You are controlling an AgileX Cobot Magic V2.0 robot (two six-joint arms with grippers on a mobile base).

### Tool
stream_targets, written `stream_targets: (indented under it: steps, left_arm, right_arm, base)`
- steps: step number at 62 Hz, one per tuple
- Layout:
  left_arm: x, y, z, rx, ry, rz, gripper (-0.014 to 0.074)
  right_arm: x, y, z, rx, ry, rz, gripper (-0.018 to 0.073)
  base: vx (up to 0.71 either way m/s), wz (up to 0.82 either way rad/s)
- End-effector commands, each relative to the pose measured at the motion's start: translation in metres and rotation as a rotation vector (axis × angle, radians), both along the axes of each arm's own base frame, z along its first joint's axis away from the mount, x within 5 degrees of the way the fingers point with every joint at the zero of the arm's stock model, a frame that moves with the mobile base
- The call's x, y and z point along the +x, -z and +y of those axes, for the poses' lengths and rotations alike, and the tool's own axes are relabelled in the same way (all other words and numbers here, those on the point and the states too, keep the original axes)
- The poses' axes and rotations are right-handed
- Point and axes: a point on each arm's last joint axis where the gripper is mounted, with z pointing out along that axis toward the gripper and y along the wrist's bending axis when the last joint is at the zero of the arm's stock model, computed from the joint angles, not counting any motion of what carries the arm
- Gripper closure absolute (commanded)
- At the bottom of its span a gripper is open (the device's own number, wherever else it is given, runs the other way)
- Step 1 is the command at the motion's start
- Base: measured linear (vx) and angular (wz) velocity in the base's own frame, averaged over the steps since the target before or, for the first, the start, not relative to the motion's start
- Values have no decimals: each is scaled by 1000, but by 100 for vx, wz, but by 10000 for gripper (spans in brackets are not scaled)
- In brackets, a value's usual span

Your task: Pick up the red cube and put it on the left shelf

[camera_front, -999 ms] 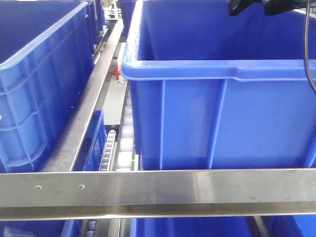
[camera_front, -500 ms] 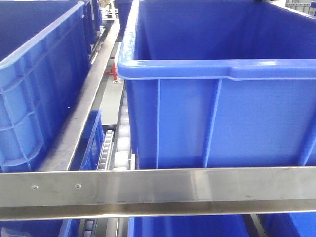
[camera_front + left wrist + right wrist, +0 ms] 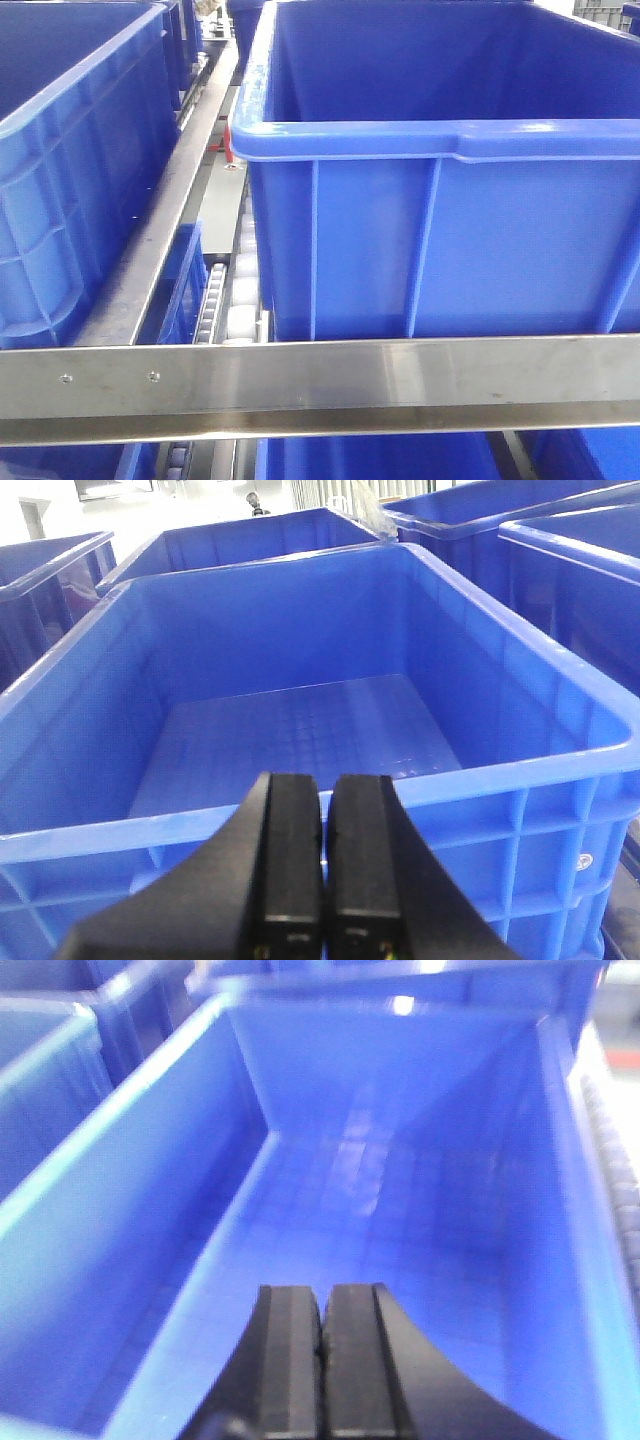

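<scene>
Pincers (image 3: 322, 860) (image 3: 322, 1360) closed over blue crates (image 3: 300, 730)

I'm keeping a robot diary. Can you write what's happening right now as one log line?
left gripper: shut, empty, over blue crate | right gripper: shut, empty, over another crate | red cube: not in view | shelf rail: bare

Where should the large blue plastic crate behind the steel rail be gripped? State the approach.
On the large blue plastic crate, probably the thick front rim, from above, jaws straddling the lip: its walls are too wide to span, and the steel front rail blocks low access.
</scene>
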Motion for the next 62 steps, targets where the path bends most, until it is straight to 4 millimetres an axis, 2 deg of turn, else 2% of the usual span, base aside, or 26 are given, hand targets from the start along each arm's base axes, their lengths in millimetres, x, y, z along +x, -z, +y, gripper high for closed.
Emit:
stream_targets:
  steps: [1,8,40,51,62]
  left_arm:
    - [1,1,0,-13,-1,-50,491]
    - [1,1,0,-13,-1,-50,491]
    - [1,1,0,-13,-1,-50,491]
    - [1,1,0,-13,-1,-50,491]
    - [1,1,0,-13,-1,-50,491]
  right_arm:
    - [-10,-17,-2,24,-5,-130,503]
    - [-15,-20,-4,28,-4,-144,503]
    - [-15,-20,-4,28,-1,-146,503]
    - [-15,-14,-5,11,4,-88,503]
    - [-28,-9,-12,8,37,-82,503]
  base:
    - [0,0]
    - [0,0]
    - [0,0]
    - [0,0]
    - [0,0]
